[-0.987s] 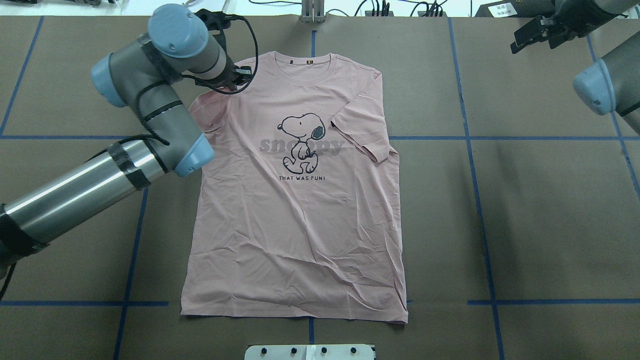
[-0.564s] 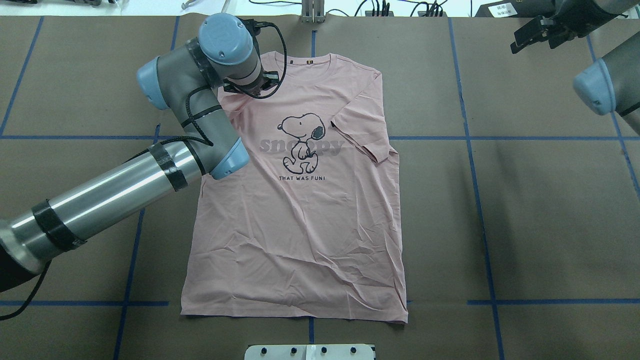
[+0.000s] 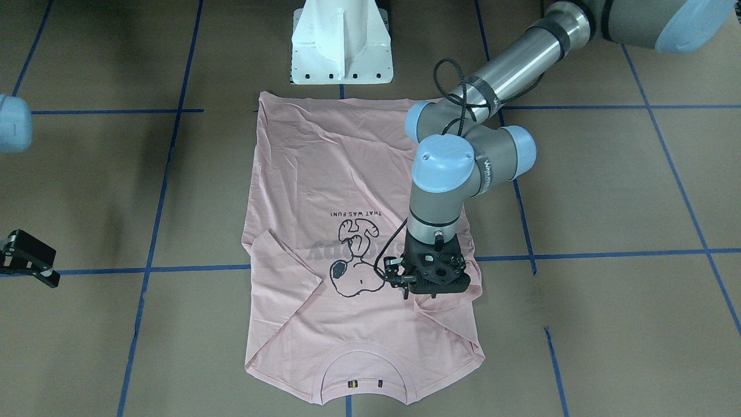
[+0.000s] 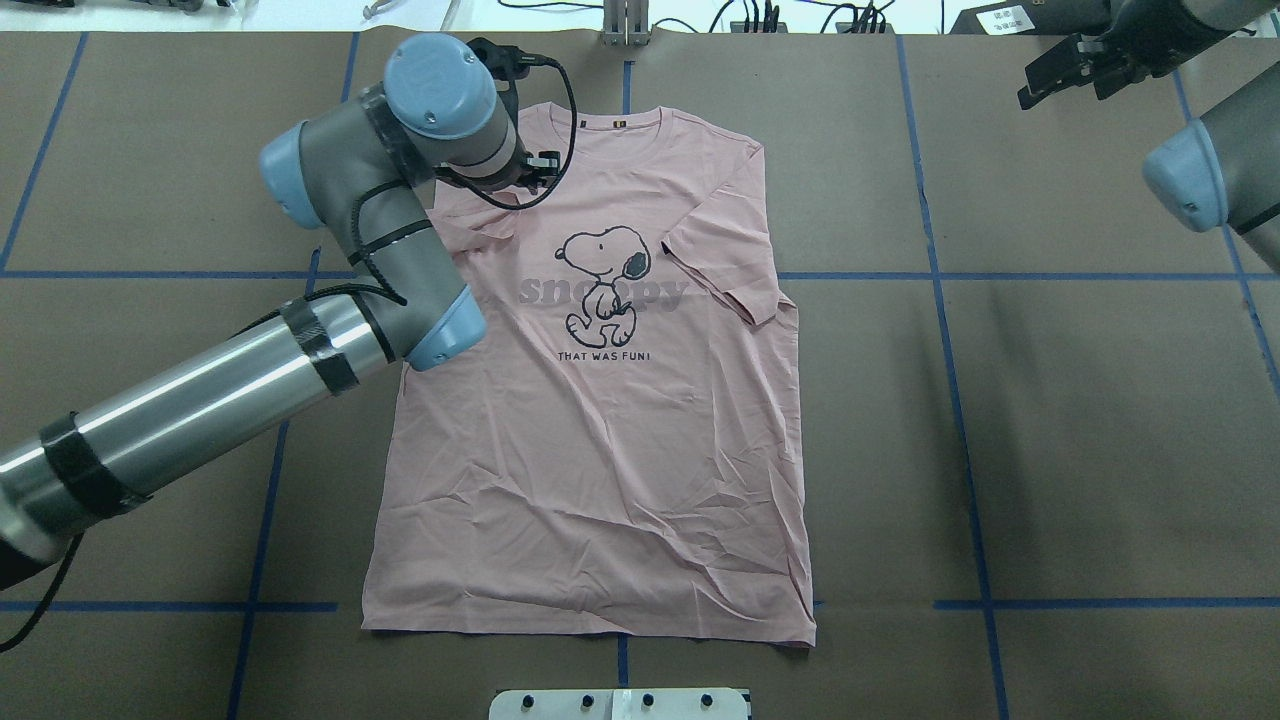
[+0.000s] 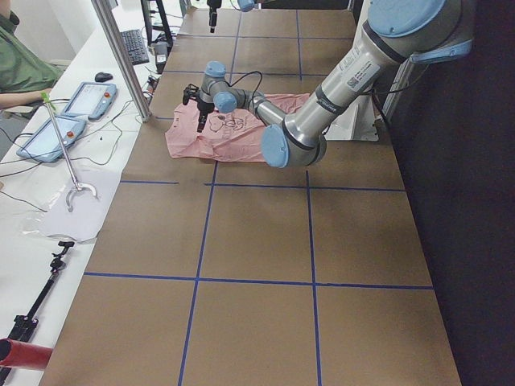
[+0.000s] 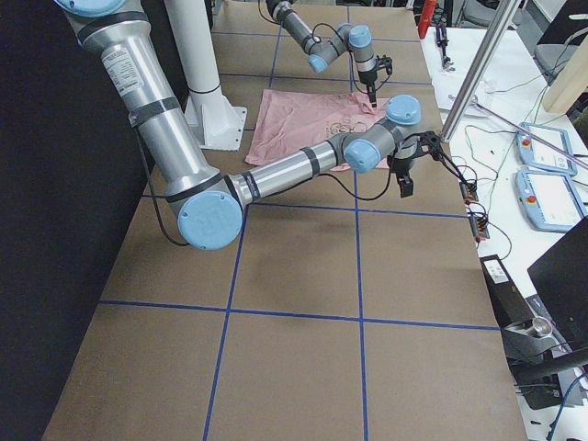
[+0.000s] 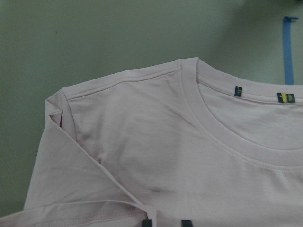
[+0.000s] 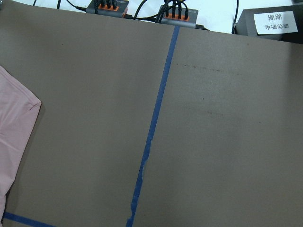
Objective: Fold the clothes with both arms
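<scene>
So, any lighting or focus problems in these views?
Left wrist view: greenish cast, pale pink T-shirt slightly soft. Overhead view: bright glare stripe along the silver-grey tubular left arm. Front-facing view: soft dark shadows on the brown paper table. Right wrist view: sharp.

We see a robotics lab: a table [image 4: 1100, 420] gridded with blue tape [image 4: 1100, 275], teach pendants [image 5: 87, 100] and a keyboard [image 5: 133, 46] at upper left.

Overhead, the left arm [image 4: 380, 200] hides 1 T-shirt [image 4: 600, 450] sleeve; left pincer [image 7: 166, 223] is in frame.
</scene>
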Robot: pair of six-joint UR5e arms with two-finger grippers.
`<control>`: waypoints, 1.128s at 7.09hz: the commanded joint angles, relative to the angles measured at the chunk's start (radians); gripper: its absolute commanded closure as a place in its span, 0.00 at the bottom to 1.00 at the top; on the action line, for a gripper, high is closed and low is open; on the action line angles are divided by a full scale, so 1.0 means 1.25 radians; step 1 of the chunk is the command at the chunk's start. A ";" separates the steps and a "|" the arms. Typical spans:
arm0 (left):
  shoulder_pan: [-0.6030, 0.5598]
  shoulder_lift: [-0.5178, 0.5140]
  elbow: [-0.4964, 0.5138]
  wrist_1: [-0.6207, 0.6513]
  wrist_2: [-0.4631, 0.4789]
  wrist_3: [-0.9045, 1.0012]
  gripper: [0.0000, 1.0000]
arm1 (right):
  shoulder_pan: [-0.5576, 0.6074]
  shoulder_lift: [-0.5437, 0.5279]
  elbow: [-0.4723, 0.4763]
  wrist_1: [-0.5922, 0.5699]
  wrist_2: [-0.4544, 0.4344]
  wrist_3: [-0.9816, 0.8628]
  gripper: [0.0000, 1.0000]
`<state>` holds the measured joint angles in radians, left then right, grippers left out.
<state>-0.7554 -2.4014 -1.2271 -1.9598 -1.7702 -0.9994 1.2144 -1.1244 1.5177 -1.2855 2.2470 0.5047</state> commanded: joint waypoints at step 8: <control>-0.039 0.192 -0.028 -0.267 -0.027 0.036 0.56 | -0.001 0.000 0.000 0.000 -0.002 0.000 0.00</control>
<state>-0.8049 -2.1580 -1.2801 -2.2716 -1.8041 -0.9436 1.2134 -1.1244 1.5174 -1.2855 2.2442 0.5047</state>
